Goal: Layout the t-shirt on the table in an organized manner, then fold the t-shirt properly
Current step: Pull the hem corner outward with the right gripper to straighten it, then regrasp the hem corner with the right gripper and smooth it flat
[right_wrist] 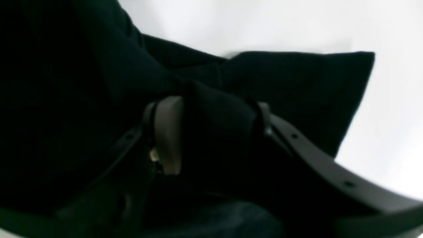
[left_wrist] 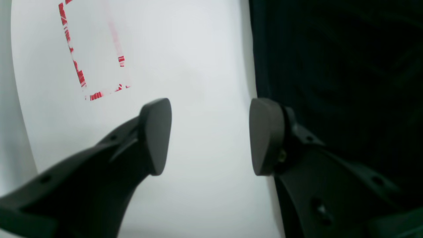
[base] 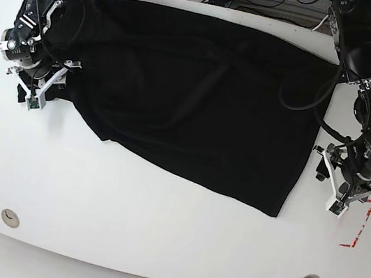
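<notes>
One black shirt [base: 200, 92] lay spread and rumpled over the far half of the table [base: 154, 247]. The right claw [right_wrist: 211, 132] pinched a bunched sleeve; the left claw [left_wrist: 210, 135] hung released beside its edge.

The base camera is looking down from above on the whole desk [base: 156, 233]. Each wrist camera is sitting close behind its claw, looking along the fingers. The left one is sharing the red marking [left_wrist: 79, 71] with the base view; the right one is sharing the t-shirt [right_wrist: 297, 86].
</notes>
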Robot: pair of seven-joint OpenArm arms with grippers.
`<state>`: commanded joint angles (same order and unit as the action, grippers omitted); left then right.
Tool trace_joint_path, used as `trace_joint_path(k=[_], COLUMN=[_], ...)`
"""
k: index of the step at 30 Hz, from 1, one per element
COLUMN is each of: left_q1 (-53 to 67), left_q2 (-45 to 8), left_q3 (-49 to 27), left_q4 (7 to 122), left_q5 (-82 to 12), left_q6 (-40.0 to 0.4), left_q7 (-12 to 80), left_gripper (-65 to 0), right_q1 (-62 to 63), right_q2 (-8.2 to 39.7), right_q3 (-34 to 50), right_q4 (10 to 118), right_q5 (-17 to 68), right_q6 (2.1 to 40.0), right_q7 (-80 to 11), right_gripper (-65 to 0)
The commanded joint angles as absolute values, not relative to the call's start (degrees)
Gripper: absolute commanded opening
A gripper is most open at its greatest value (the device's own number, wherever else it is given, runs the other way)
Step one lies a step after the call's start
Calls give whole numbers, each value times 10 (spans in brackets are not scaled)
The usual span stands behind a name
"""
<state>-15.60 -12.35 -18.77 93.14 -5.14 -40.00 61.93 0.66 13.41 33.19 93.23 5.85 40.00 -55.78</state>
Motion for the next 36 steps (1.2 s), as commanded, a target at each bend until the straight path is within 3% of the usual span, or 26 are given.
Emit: trace_joint_path(k=[4, 7, 26, 36], left_q1=[-156, -156, -153, -152], left_q2=[-124, -124, -124, -124], left_q3=[-188, -188, -188, -188], left_q4=[931, 931, 931, 931], left_q5=[-51, -51, -51, -51], left_q6=[-400, -400, -400, -400], left_q7=[619, 619, 618, 618], left_gripper=[-303, -303, -303, -303], right_q1=[8, 9, 98, 203], right_q2=[135, 137, 145, 182], right_q3=[330, 329, 328, 266], right_q4=[935, 937, 991, 884], right_q5=[58, 58, 53, 52], right_q6=[400, 400, 400, 400], right_q7=[-558, -559, -560, -553], right_gripper=[-606, -642, -644, -644])
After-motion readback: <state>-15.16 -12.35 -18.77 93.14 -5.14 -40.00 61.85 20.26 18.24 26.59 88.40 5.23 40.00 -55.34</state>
